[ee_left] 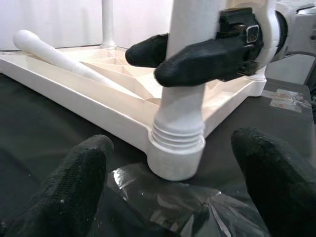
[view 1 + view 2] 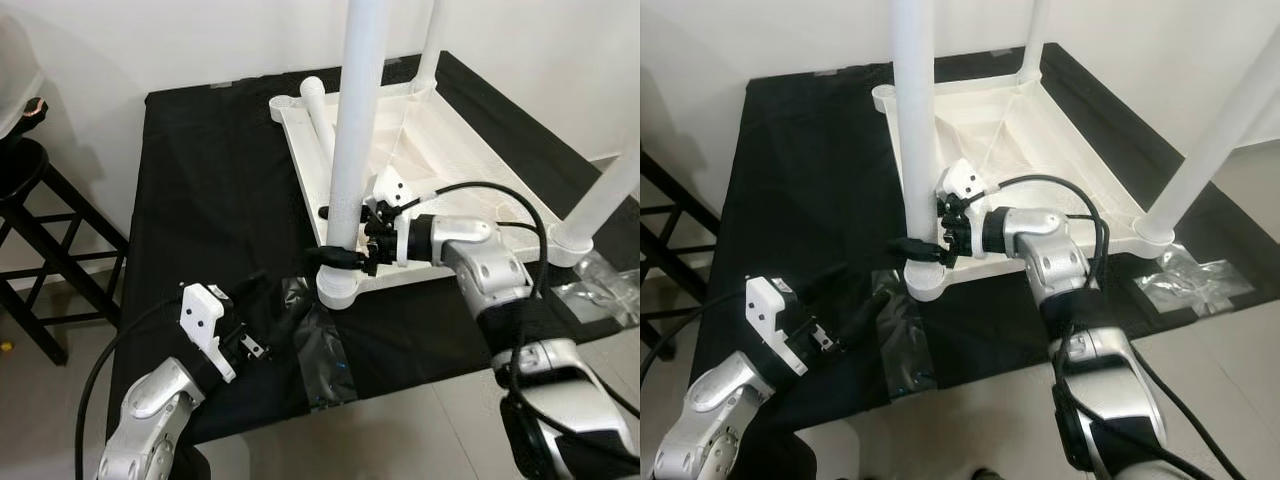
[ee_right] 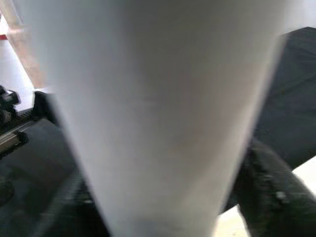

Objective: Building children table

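I see the right gripper (image 2: 345, 258) clamped around the near table leg (image 2: 355, 140) above its corner socket (image 2: 345, 290); left gripper (image 2: 262, 325) hovers open nearby.

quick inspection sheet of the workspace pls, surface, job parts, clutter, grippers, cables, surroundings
surface: black cloth over a low platform
job's things: white table top lies upside down; near leg stands in its corner socket, two more legs upright, loose leg lies inside the top
clutter: clear plastic wrap on the cloth, more plastic at the robot's right
grippers: right gripper shut on the near leg just above the socket; left gripper open, low over the cloth
cables: black cable loops over the right wrist
surroundings: black stool, white wall
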You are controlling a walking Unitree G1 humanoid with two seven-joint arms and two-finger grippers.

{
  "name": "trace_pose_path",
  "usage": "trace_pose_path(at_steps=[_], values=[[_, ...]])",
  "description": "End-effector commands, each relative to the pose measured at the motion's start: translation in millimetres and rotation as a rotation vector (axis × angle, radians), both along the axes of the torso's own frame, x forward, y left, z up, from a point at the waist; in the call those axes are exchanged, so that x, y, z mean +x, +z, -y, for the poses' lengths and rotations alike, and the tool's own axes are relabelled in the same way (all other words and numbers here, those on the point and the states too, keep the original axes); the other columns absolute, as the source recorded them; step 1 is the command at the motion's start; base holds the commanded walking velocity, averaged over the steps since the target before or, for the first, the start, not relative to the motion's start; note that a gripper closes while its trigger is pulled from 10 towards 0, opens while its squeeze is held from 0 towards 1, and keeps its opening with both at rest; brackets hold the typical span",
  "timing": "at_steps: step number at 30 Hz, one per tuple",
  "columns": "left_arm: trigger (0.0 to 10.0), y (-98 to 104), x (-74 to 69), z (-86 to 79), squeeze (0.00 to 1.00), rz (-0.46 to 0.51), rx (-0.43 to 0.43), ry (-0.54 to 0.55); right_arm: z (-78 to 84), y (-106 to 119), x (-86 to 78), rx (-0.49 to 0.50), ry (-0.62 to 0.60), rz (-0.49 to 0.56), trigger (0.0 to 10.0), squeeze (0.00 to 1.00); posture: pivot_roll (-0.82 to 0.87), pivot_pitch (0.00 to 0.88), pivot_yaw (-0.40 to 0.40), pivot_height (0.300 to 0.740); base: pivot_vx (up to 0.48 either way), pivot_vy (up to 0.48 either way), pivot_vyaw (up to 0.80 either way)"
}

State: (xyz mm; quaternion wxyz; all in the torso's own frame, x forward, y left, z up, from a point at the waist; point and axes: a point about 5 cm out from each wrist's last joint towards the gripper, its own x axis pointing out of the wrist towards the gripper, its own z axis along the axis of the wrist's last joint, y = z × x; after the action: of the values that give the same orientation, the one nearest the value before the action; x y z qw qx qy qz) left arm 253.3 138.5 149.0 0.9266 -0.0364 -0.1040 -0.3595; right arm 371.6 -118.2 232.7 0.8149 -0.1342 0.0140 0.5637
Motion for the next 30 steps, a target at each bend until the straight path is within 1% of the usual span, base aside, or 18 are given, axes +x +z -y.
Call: trace_pose_path(at_steps=[1,5,6,9,11,12,14,15,16,17,19,20,21,22,27,28,29,30], values=[[10.0,-4,-2.5,-1.6,0.00,-0.009,0.006,0.013,5.4,2,2.7,-0.009,-0.031,0.014,0.0,0.00,-0.02,0.192,-0.004,0.740,0.000,0.000,0.00],[10.0,-4,-2.8,-1.9,0.00,-0.010,0.005,0.015,12.3,3,7.2,0.011,-0.064,0.017,0.0,0.00,-0.03,0.197,-0.002,0.740,0.000,0.000,0.00],[10.0,-4,-3.0,-1.9,0.00,-0.011,0.004,0.015,18.6,2,8.9,0.025,-0.117,0.025,0.0,0.00,-0.03,0.201,-0.001,0.740,0.000,0.000,0.00],[10.0,-4,-3.0,-1.8,0.00,-0.011,0.003,0.014,24.8,0,10.4,0.034,-0.166,0.034,0.0,0.00,-0.03,0.203,-0.002,0.740,0.000,0.000,0.00],[10.0,-3,-2.9,-2.0,0.00,-0.011,0.002,0.012,33.6,-8,9.9,0.077,-0.289,0.036,0.0,0.00,-0.04,0.213,-0.006,0.740,0.000,0.000,0.00],[10.0,-3,-2.9,-2.0,0.00,-0.011,0.002,0.012,33.6,-8,9.9,0.077,-0.289,0.036,0.0,0.00,-0.04,0.213,-0.006,0.740,0.000,0.000,0.00],[10.0,-3,-2.8,-2.6,0.00,-0.011,0.002,0.013,33.8,-16,6.5,0.107,-0.366,0.027,0.0,0.00,-0.04,0.215,-0.008,0.740,0.000,0.000,0.00],[10.0,-2,-2.6,-3.3,0.00,-0.010,0.001,0.013,28.3,-30,0.3,0.156,-0.489,0.006,0.0,0.00,-0.05,0.219,-0.008,0.740,0.000,0.000,0.00],[10.0,-2,-2.6,-3.3,0.00,-0.010,0.001,0.013,28.3,-30,0.3,0.156,-0.489,0.006,0.0,0.00,-0.05,0.219,-0.008,0.740,0.000,0.000,0.00],[10.0,-2,-2.2,-4.4,0.00,-0.009,0.001,0.014,13.8,-54,-15.5,0.206,-0.682,-0.025,0.0,0.00,-0.06,0.223,-0.001,0.740,0.000,0.000,0.00],[10.0,-2,-2.2,-4.4,0.00,-0.009,0.001,0.014,13.8,-54,-15.5,0.206,-0.682,-0.025,0.0,0.00,-0.06,0.223,-0.001,0.740,0.000,0.000,0.00],[10.0,-1,-1.0,-5.2,0.00,-0.009,0.002,0.014,-6.1,-79,-40.2,0.210,-0.761,-0.066,0.0,0.00,-0.05,0.231,0.013,0.740,0.000,0.000,0.00],[10.0,-1,-1.0,-5.2,0.00,-0.009,0.002,0.014,-6.1,-79,-40.2,0.210,-0.761,-0.066,0.0,0.00,-0.05,0.231,0.013,0.740,0.000,0.000,0.00],[10.0,-1,0.6,-6.5,0.00,-0.011,0.004,0.012,-15.7,-83,-50.5,0.211,-0.802,-0.054,0.0,0.00,-0.08,0.222,0.036,0.740,0.000,0.000,0.00],[10.0,-2,3.3,-7.1,0.00,-0.015,0.007,0.007,-22.9,-87,-52.0,0.195,-0.787,-0.040,0.0,0.00,-0.06,0.203,0.029,0.740,0.000,0.000,0.00],[10.0,-2,4.5,-7.6,0.00,-0.013,0.008,0.014,-22.5,-87,-48.5,0.192,-0.785,-0.042,1.5,0.00,-0.06,0.200,0.031,0.740,0.000,0.000,0.00],[10.0,-2,4.5,-7.6,0.00,-0.013,0.008,0.014,-22.5,-87,-48.5,0.192,-0.785,-0.042,1.5,0.00,-0.06,0.200,0.031,0.740,0.000,0.000,0.00],[10.0,-2,5.2,-8.0,0.00,-0.009,0.007,0.024,-22.2,-89,-46.8,0.193,-0.791,-0.062,10.0,0.00,-0.06,0.200,0.032,0.740,0.000,0.000,0.00]])
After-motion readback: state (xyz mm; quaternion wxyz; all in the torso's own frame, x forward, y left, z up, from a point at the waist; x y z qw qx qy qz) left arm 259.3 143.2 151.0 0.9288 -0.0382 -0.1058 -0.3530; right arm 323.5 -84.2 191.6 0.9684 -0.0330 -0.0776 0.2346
